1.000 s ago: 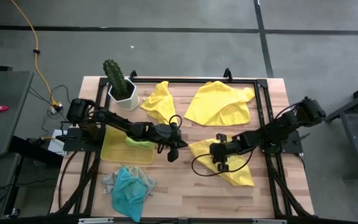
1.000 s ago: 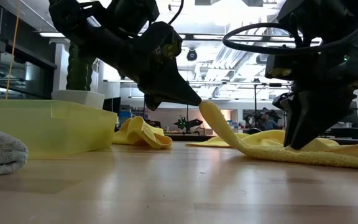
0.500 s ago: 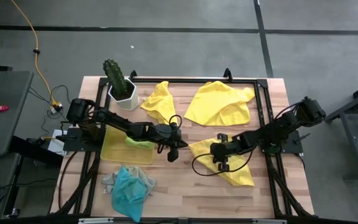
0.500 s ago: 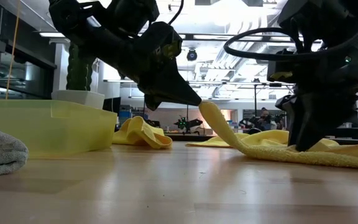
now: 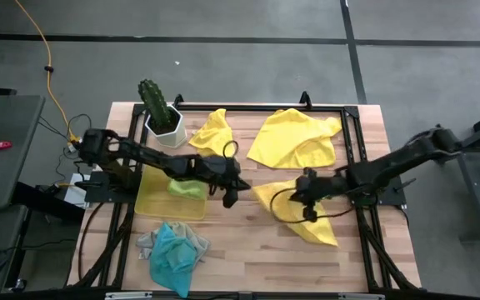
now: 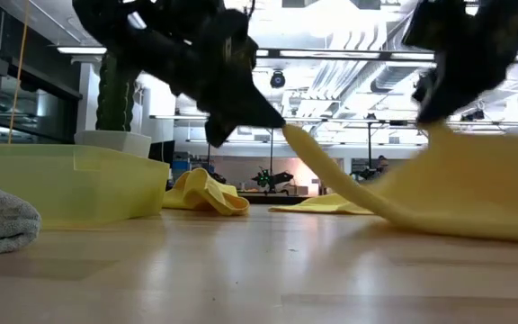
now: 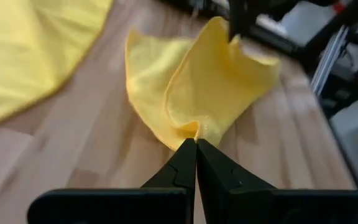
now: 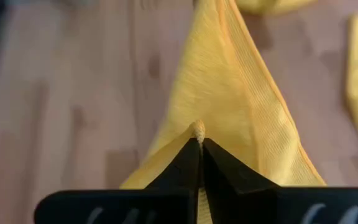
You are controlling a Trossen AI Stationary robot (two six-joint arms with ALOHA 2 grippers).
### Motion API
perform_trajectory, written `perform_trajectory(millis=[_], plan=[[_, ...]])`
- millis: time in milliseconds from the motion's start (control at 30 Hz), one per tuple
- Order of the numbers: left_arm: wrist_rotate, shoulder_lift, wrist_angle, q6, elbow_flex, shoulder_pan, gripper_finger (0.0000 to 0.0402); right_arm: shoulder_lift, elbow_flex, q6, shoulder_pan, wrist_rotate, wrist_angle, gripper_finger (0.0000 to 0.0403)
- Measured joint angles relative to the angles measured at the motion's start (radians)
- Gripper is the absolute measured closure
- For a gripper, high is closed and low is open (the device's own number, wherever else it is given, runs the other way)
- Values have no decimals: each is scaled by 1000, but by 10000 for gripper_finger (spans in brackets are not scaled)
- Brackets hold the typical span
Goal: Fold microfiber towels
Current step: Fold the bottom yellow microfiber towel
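Note:
A bright yellow towel (image 5: 307,218) lies at the table's middle right, held up at two points. My left gripper (image 5: 238,189) is shut on its left corner (image 6: 291,137). My right gripper (image 5: 308,198) is shut on a raised point of the same towel (image 6: 439,130). Between the two holds the cloth sags to the table (image 6: 376,202); its near end (image 5: 327,237) rests on the wood. In the left wrist view the towel (image 7: 210,81) spreads out beyond the fingertips. My left gripper pinches the towel's left corner (image 7: 194,129) between its two fingers, at their free ends. The fingers slant down from the table's left. The corner is lifted clear, and the cloth runs down from it to the table. My right gripper pinches a gathered point of the towel (image 8: 197,129) between its two fingers. The fingers come from above. The cloth hangs below them like a tent (image 6: 475,189), its lower part on the table.
A translucent yellow tray (image 5: 152,204) with a lime green towel (image 5: 187,191) stands at the left. Turquoise and grey towels (image 5: 173,250) lie near the front left. A potted cactus (image 5: 161,112), a crumpled yellow towel (image 5: 212,133) and a spread yellow towel (image 5: 294,140) lie at the far side.
My right gripper has shut on the towel and gone up and a little toward the table's right edge, lifting that part clear into a tent shape. My left gripper has risen slightly with the left corner. The towel's near end has stayed on the table.

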Motion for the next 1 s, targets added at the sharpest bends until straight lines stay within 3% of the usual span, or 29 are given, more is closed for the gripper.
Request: perform_trajectory(millis=[233,433,733,1000], plan=[[45,-194,-56,-74,0,64,401,-304,0,89,0,44,-24,402],[46,-329,-119,-152,1,101,401,-467,27,95,0,46,-73,402],[41,-421,-182,-207,10,180,401,-469,298,29,0,186,-524,403],[41,-407,-407,-14,166,321,401,-427,469,-108,-14,348,-674,403]])
